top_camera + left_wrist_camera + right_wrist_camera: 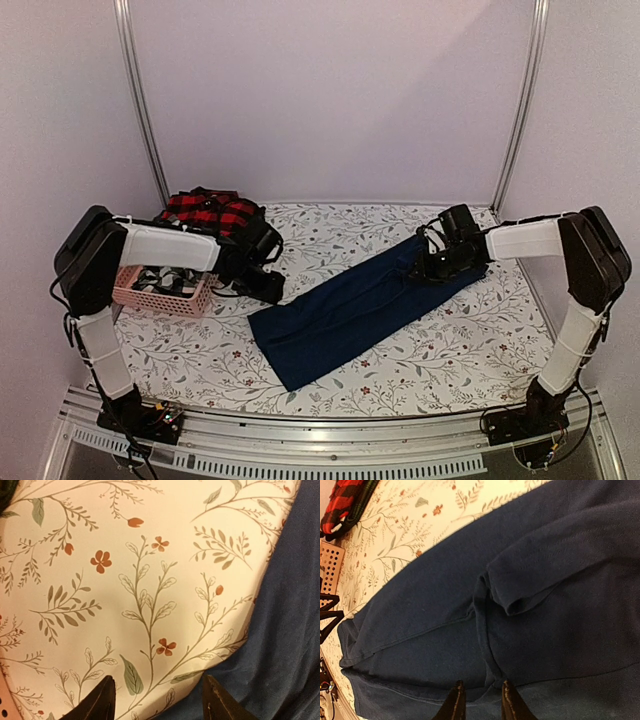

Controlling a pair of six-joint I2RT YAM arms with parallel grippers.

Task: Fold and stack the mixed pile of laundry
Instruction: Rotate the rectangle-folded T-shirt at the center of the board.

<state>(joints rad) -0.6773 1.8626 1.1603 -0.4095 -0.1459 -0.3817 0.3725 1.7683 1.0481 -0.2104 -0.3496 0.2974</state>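
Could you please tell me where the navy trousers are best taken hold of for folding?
Probably the far narrow end of the navy trousers, from above, where the right gripper is: the cloth there rucks into a raised fold to pinch, whereas the middle lies flat.

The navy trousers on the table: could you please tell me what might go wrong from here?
1. The right gripper sits with narrow jaws at a raised crease in the navy trousers; it may pinch only one layer and skew the fold.
2. The left gripper is open over the bare floral table cover beside the trousers' edge; closing there could catch the cover instead.
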